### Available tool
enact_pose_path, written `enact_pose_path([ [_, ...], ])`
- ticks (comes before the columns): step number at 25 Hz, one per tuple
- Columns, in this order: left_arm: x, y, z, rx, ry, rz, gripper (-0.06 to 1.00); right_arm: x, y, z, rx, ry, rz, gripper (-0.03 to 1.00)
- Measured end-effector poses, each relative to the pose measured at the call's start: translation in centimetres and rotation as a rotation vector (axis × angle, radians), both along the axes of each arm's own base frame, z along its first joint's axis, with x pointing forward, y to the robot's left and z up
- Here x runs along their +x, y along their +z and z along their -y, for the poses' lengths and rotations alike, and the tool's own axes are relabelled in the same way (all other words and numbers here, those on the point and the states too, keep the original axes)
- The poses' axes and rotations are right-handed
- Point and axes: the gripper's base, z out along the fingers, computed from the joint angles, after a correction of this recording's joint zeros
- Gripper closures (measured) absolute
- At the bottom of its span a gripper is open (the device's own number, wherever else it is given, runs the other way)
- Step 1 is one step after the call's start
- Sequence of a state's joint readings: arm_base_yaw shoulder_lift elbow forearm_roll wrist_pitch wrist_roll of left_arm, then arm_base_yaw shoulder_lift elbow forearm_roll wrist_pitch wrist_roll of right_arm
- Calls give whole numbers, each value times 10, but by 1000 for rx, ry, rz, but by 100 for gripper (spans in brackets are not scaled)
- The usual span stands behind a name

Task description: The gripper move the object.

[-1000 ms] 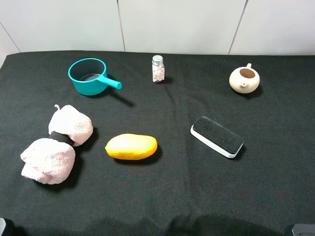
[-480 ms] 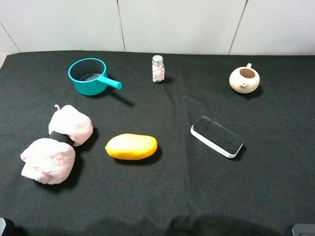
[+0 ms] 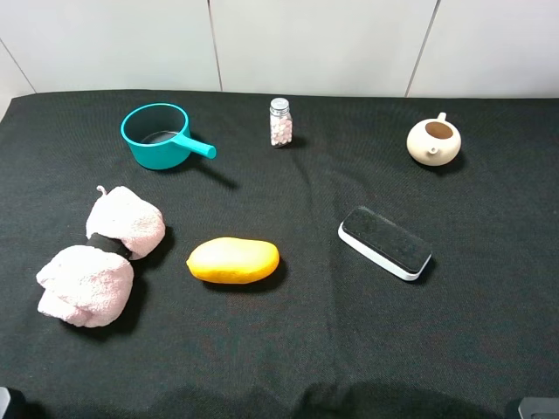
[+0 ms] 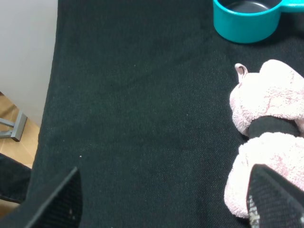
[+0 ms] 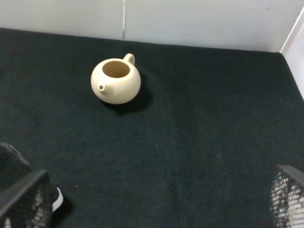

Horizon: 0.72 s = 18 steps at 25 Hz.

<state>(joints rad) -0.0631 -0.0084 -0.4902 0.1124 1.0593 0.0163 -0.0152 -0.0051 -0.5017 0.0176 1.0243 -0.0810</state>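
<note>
The object, a flat oblong block with a black felt top and a white base, lies on the black cloth right of centre, untouched. In the right wrist view only its corner shows, beside one finger. My right gripper is open, its fingers wide apart over bare cloth, short of the object. My left gripper is open too, over the cloth's left side, with nothing between its fingers. In the high view only slivers of the two arms show at the bottom corners.
A yellow mango lies left of the object. A cream teapot stands behind it at the back right. A small bottle and a teal scoop stand at the back. Pink towels lie at the left.
</note>
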Motion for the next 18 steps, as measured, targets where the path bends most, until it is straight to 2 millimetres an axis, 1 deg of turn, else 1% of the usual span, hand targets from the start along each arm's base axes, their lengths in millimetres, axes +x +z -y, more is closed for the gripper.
enact_pose_path([
  [18, 0, 0, 0, 0, 0, 0, 18, 0, 1, 2, 53, -48, 8, 27],
])
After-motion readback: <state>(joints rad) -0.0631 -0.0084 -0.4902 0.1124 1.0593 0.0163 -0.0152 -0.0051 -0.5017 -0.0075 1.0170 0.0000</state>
